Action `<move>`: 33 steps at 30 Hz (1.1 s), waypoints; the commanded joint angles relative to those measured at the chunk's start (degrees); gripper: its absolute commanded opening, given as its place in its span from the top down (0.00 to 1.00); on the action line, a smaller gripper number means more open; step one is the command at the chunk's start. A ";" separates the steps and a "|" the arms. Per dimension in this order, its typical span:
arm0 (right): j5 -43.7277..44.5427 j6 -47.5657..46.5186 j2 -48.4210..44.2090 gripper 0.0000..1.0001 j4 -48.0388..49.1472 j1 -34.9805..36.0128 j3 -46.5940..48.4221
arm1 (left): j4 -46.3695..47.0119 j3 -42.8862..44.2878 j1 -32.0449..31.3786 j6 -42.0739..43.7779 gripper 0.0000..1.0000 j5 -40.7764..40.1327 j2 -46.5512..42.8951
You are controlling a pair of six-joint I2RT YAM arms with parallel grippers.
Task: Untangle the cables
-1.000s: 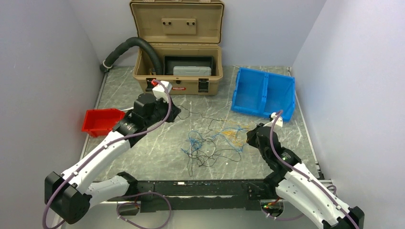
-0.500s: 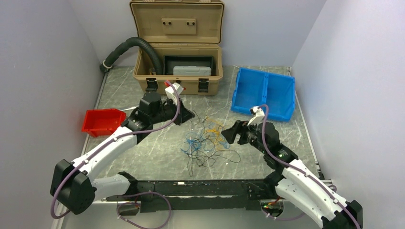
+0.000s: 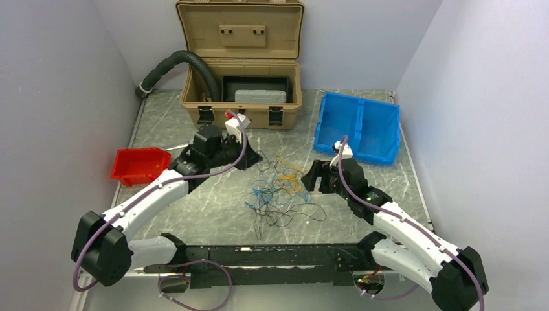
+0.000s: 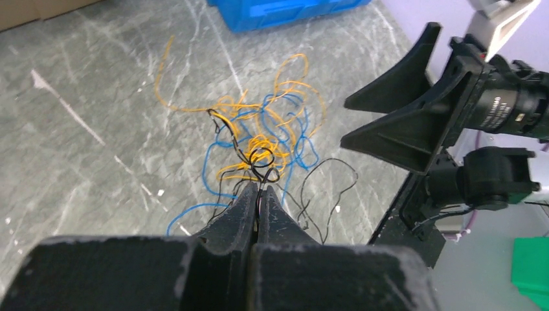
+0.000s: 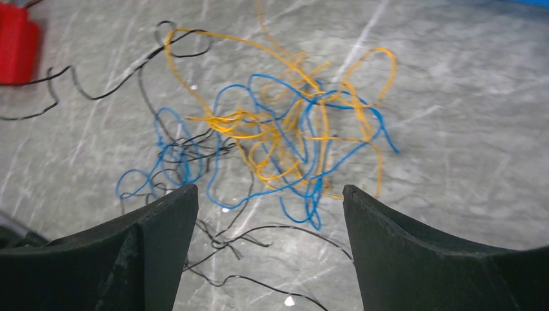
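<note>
A tangle of thin cables [image 3: 283,186] lies mid-table: orange [image 5: 285,139], blue [image 5: 336,155] and black [image 5: 259,230] strands looped through each other. My left gripper [image 3: 255,157] sits at the tangle's far left edge, shut on the black cable [image 4: 262,157], which runs from a small loop straight into the closed tips [image 4: 259,189]. My right gripper [image 3: 312,176] hovers at the tangle's right side with its jaws wide open [image 5: 270,191], nothing between them, and the blue and orange loops lie just ahead of it.
An open tan case [image 3: 243,97] stands at the back with a black hose [image 3: 175,61] beside it. A blue bin [image 3: 357,126] is at the back right and a red bin [image 3: 137,164] at the left. Black strands trail toward the near rail [image 3: 272,254].
The right gripper has opened, let go of the strand it held, and swung left toward the tangle. The left gripper has moved right, still shut. The orange strands have slackened back into the pile.
</note>
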 commanded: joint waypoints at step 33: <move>13.58 10.74 3.85 0.26 -10.10 -3.12 2.08 | -7.66 15.69 -11.55 2.34 0.02 -7.47 26.73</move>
